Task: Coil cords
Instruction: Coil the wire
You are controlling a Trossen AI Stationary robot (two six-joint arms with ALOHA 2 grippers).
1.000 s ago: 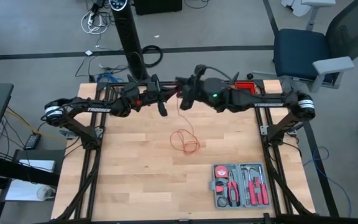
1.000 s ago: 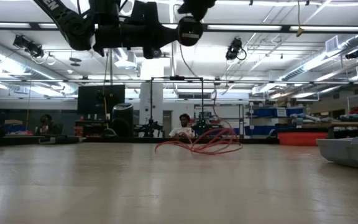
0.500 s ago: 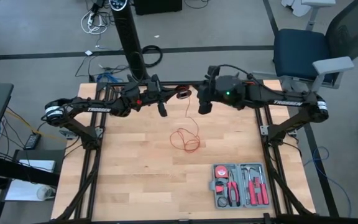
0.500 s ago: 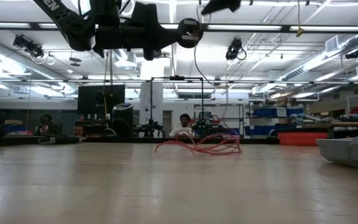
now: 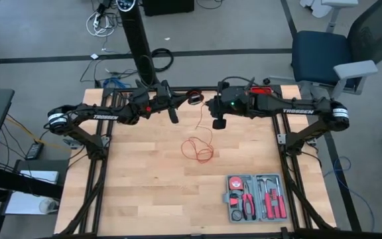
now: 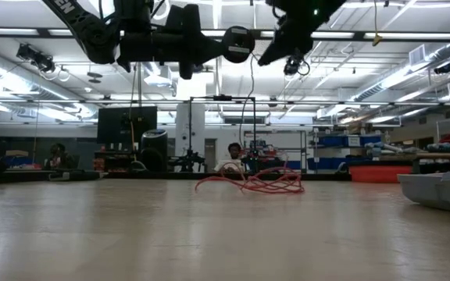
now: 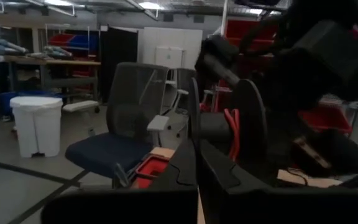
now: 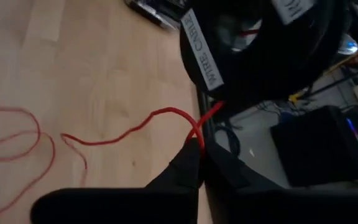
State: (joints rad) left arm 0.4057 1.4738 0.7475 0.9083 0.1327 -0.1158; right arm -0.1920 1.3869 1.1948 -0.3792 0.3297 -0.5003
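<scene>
One red cord (image 5: 197,149), thread-thin. Most of it lies in a loose tangle mid-counter (image 5: 144,186), and a single strand climbs from there to a black spool (image 5: 194,99) up by the far edge.

The left pincer (image 7: 197,174) is closed and holds that spool in the air, w/ a few red turns already on it. The right pincer (image 8: 199,149) hangs just right of the spool, fingers together on the strand where it crosses itself.

Step, I'd say: winding, early on, since the bulk is not yet on the spool. Next move prob. calls for carrying the pinched strand round the spool w/o yanking the tangle into a knot.

Right wrist view shows the pinch and the spool's label; the overhead doesn't. Low view shows the tangle lying flat and the strand rising. Left wrist view best shows the red turns between the spool's discs.
</scene>
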